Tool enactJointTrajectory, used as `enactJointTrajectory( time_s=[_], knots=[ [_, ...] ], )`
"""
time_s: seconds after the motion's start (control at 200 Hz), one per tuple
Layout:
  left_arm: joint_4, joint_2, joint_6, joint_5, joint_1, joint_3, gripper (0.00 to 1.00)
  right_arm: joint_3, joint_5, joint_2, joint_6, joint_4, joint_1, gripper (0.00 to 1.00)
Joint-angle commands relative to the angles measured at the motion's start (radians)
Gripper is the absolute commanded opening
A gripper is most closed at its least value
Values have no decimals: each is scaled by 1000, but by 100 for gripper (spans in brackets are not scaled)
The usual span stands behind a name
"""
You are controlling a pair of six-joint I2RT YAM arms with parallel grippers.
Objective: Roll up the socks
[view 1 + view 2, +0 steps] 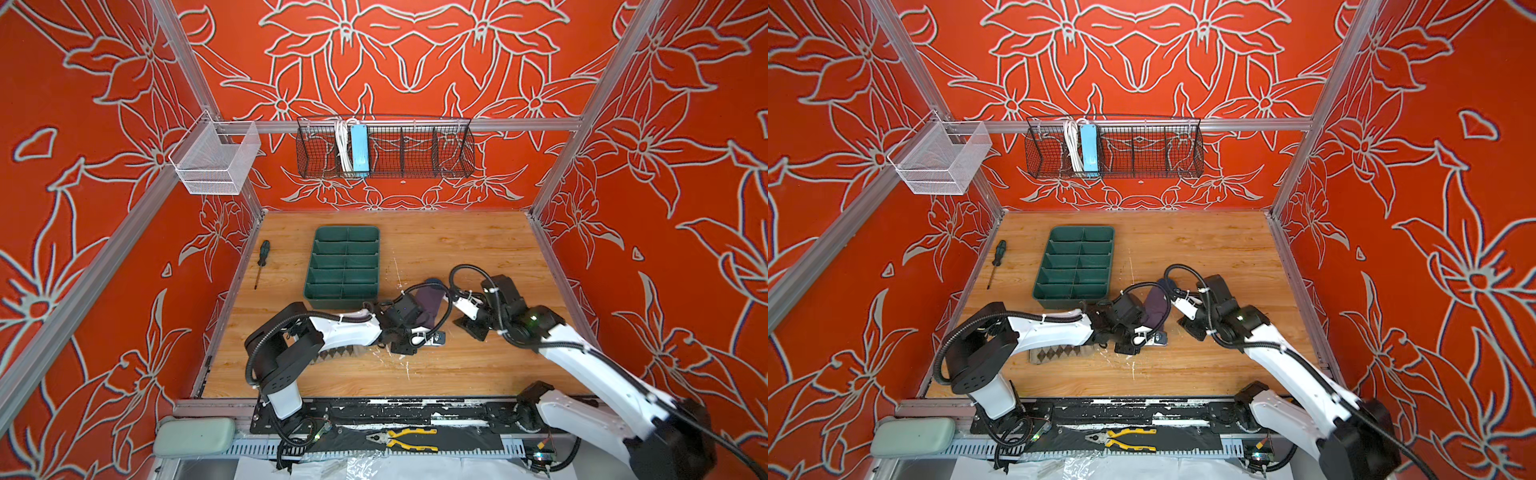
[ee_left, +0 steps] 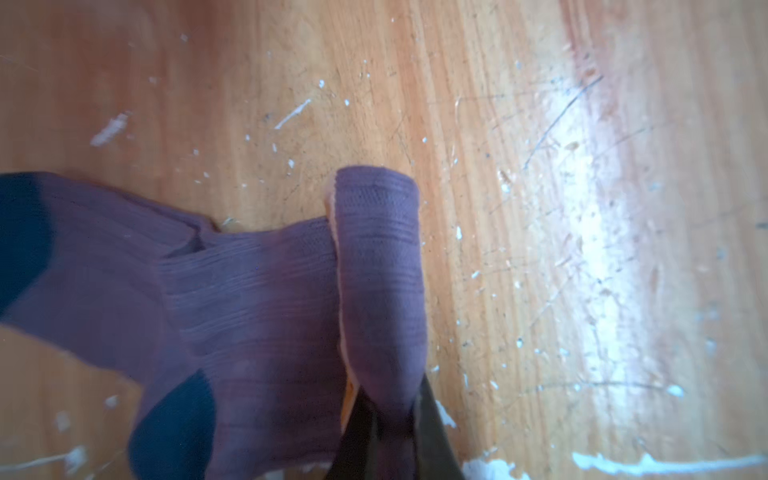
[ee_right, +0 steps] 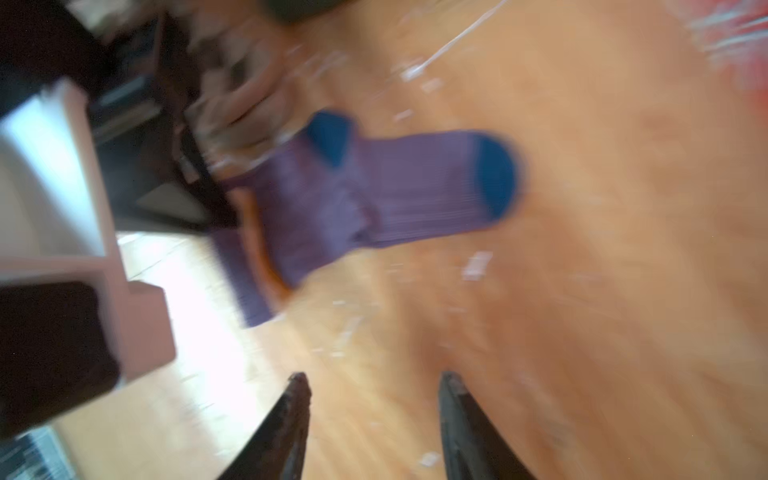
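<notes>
Status: left pincer (image 2: 390, 411) is closed tight on the ribbed purple sock with dark teal heel and toe (image 2: 257, 299), pinching one end of the folded-over cuff band. A thin orange cuff edge shows along that fold. Reads as the first turn of the roll. The rest of the sock lies flat on the scuffed wooden desk (image 1: 457, 249).

Geometry that matters: in both top views the purple sock sits mid-desk between the two arms, near the front right corner of the green plastic compartment tray (image 1: 343, 266). Its long axis runs front to back, with the cuff end at the left pincer and the toe pointing at the back wall. The fold line lies across that axis, so the roll has to travel away from the pincer, toward the toe.

The right pincer (image 3: 376, 386) has its jaws apart with nothing between them, over bare desk just right of the sock and not touching it. Its wrist view is blurred but shows the sock ahead of the fingertips. The left arm is the one on the fabric. The right is near enough to pin the free end of the fold, which is my guess for its job.

The beige-olive sock with brown argyle diamonds (image 1: 1054, 355) lies flat under the left forearm, long axis across the desk, not rolled.
</notes>
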Motion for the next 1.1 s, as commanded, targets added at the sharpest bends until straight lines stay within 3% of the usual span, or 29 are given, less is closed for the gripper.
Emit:
enactJointTrajectory(
  time_s=[0.0, 0.075, 0.23, 0.4, 0.48, 0.576, 0.691, 0.936, 1.096],
  knots=[
    [-253, 95, -26, 151, 41, 77, 0, -38, 219, -159, 18, 101, 1, 54],
    [-278, 127, -79, 168, 59, 118, 0, -45, 189, -284, -57, 64, 1, 54],
    [-341, 187, -105, 226, 88, 198, 0, -44, -76, -445, -302, -156, 3, 55],
    [-381, 237, -165, 300, 126, 259, 0, -60, -78, -394, -409, -258, 37, 55],
    [-411, 260, -181, 338, 143, 285, 0, -91, -25, -354, -415, -191, 122, 55],
    [-438, 286, -192, 368, 160, 309, 0, -149, 119, -280, -465, -44, 283, 56],
    [-450, 303, -202, 397, 176, 324, 0, -186, 217, -110, -497, 138, 396, 55],
    [-471, 324, -203, 413, 187, 347, 0, -222, 265, 224, -489, 496, 450, 54],
    [-475, 324, -205, 412, 188, 346, 0, -199, 272, 391, -511, 566, 452, 50]
  ],
)
